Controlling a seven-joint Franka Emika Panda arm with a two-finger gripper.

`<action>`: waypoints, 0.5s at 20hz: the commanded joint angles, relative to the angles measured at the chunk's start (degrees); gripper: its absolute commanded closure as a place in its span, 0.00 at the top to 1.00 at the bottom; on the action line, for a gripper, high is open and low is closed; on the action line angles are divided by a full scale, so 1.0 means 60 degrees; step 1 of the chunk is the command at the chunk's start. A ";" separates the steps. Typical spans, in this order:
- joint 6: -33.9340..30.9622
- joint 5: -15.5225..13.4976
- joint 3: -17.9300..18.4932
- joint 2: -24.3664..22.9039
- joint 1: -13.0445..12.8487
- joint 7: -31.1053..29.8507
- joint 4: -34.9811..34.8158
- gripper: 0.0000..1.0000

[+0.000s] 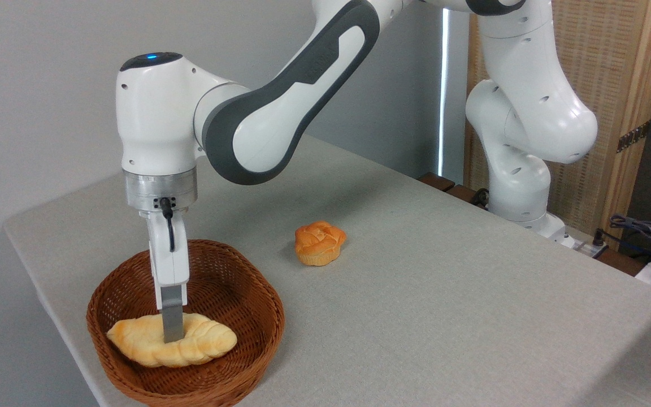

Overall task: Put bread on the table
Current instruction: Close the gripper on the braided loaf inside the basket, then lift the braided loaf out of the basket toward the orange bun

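Gripper [172, 333] is lowered onto the bread [172, 340] in the wicker basket [246, 316] on the table [444, 294] — whether it is clamped cannot be told.

The long braided loaf of bread [201, 342], pale golden with browned patches and pointed at both ends, lies flat on its side in a brown wicker basket [257, 308], running left to right across the basket's floor. The basket stands near the front left corner of the wide, light grey-beige, cloth-like desk [444, 294], whose visible corners are rounded.
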 commanded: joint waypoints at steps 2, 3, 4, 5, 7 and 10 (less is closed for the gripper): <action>-0.0057 -0.0779 0.0153 -0.0518 0.0223 0.0039 -0.0096 0.18; -0.0203 -0.1320 0.0167 -0.0752 0.0311 0.0040 -0.0081 0.20; -0.0350 -0.1978 0.0167 -0.1001 0.0442 0.0040 -0.0081 0.22; -0.0569 -0.2492 0.0182 -0.1221 0.0559 0.0054 -0.0081 0.22; -0.1488 -0.3139 0.0240 -0.1806 0.0853 0.0054 -0.0096 0.23; -0.3789 -0.3741 0.0766 -0.2642 0.0854 0.0098 -0.0125 0.25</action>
